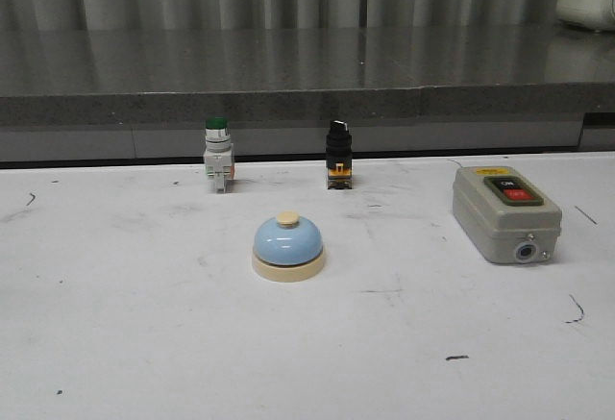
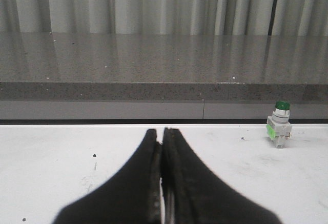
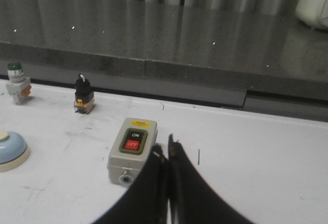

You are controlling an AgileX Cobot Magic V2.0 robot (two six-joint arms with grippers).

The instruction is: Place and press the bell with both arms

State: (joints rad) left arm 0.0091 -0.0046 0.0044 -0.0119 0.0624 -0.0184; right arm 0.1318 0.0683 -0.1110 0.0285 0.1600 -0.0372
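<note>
The light-blue bell [image 1: 287, 244] with a cream base and cream top button stands upright near the middle of the white table; part of it shows at the edge of the right wrist view [image 3: 11, 149]. Neither arm shows in the front view. My left gripper [image 2: 160, 134] is shut and empty above bare table, with the bell out of its view. My right gripper [image 3: 165, 147] is shut and empty, held high and well in front of the grey switch box [image 3: 131, 149], well apart from the bell.
A green-capped push button [image 1: 218, 154] and a black selector switch [image 1: 337, 155] stand at the back of the table. The grey switch box [image 1: 504, 212] with ON and OFF buttons lies at the right. A dark stone ledge [image 1: 288, 79] runs behind the table.
</note>
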